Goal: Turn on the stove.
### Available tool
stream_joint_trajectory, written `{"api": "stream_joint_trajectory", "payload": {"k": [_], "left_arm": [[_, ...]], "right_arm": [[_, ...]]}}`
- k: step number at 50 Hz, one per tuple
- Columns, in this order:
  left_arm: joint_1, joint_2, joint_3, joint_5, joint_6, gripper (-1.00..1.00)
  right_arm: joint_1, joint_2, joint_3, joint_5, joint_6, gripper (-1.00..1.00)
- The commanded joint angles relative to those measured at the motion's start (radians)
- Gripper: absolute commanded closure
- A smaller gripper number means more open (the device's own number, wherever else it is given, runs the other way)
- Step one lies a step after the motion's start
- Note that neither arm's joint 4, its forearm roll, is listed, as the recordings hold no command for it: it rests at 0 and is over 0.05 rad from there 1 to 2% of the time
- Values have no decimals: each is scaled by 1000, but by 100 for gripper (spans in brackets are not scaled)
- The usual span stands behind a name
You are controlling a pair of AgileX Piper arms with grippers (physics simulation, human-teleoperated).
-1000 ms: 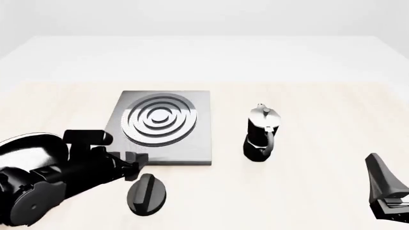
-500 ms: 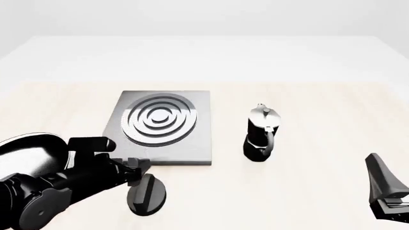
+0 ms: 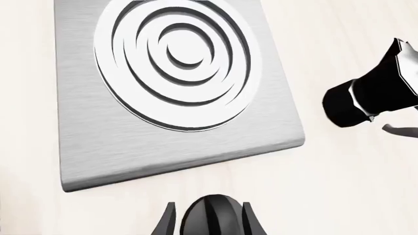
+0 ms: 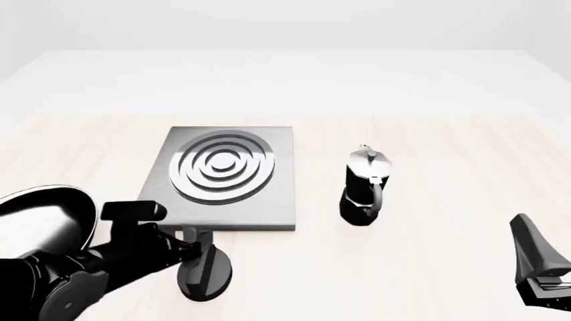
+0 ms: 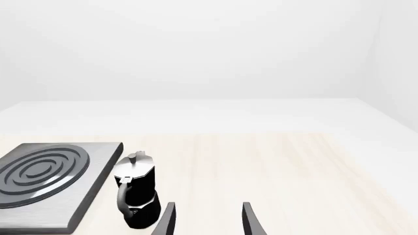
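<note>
The bench (image 4: 428, 154) is a pale wood surface carrying all items. The stove (image 4: 267, 200) is a flat square slab of brushed grey metal with rounded edges, set left of centre on the bench; its burner (image 4: 221, 166) is a set of concentric silver rings recessed into the slab. A frying pan (image 4: 45, 210), black with a pale rim, sits at the near left, partly behind the left arm; its contents cannot be seen. The coffee pot (image 4: 364, 187), black below and silver above with its lid closed, stands upright to the right of the stove and apart from it. The knob (image 4: 207, 271), black, round and ridged, lies on the bench just in front of the stove's near edge. The left claw (image 3: 210, 223) is just short of the knob, not yet around it. The right claw (image 5: 206, 220) is wide and holds nothing, near the bench's right side.
</note>
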Motion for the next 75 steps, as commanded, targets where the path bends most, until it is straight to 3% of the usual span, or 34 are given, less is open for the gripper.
{"api": "stream_joint_trajectory", "payload": {"k": [1,25,57,75], "left_arm": [[-4,45,14,-46,-12,-100],[-8,92,21,-88,-23,-100],[-48,183,49,-176,-87,-100],[-12,156,60,-165,-78,-100]], "right_arm": [[0,0,0,0,0,-100],[0,0,0,0,0,-100],[0,0,0,0,0,-100],[0,0,0,0,0,-100]]}}
